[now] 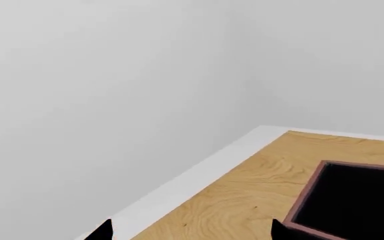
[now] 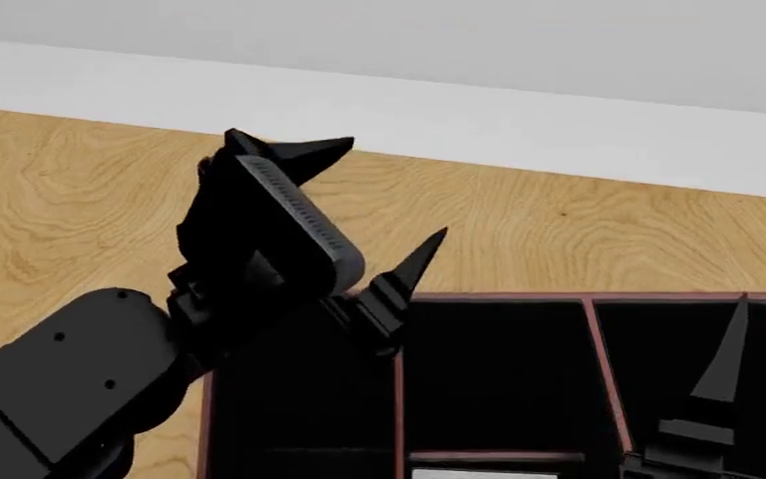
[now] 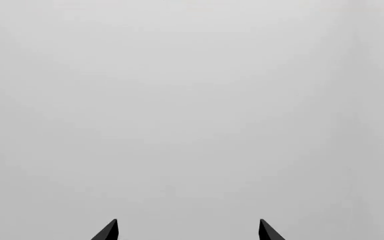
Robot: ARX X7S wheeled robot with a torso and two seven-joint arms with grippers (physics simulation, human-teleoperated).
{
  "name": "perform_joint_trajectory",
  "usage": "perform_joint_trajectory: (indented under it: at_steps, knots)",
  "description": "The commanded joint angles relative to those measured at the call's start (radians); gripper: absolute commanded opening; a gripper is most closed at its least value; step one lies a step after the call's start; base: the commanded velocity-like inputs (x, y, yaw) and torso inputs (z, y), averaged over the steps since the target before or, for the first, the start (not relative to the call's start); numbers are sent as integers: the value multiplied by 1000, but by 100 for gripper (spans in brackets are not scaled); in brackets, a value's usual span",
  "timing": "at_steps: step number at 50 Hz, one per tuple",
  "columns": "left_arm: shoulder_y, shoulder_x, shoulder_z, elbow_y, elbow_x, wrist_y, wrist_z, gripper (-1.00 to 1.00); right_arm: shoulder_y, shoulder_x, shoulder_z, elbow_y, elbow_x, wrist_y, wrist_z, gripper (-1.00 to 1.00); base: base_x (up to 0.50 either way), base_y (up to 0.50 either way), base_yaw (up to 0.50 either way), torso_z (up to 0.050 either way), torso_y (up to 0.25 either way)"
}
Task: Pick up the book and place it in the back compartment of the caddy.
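Over the far left part of the caddy, the left gripper hangs with its two pointed black fingers spread wide and nothing between them. One fingertip points toward the white strip at the far edge of the wooden table; the other reaches over the caddy's far wall. The arm behind it fills the lower left of the head view and hides much of the caddy's left section.

The caddy sits on the wood with its black floor and thin pinkish-brown walls. Two upright dividers split the visible part into sections, and a cross divider shows low in the middle section. Just below that cross divider, at the bottom edge of the head view, lies a thin pale strip which may be the book, but too little of it shows to be sure.

From the left wrist view, the two fingertips appear far apart at the lower border, with the table's grain, the white edge strip and one corner of the caddy beyond them.

At the lower right of the head view, one tall pointed finger of the right gripper stands upright over the right section. The right wrist view shows its two fingertips well apart against a plain grey wall, holding nothing.
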Motion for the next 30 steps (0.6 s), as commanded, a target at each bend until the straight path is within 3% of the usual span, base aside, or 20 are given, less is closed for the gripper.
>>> perform_joint_trajectory:
  at_steps: [1,30]
  knots:
    - [43,-26,-23,72,14,25,-77,100,8,-13,4,4,7,14,-13,100,0,0,0,0,0]
    - [147,-95,-47,202,56,92,-188,100,11,-31,10,17,12,21,-36,100,0,0,0,0,0]
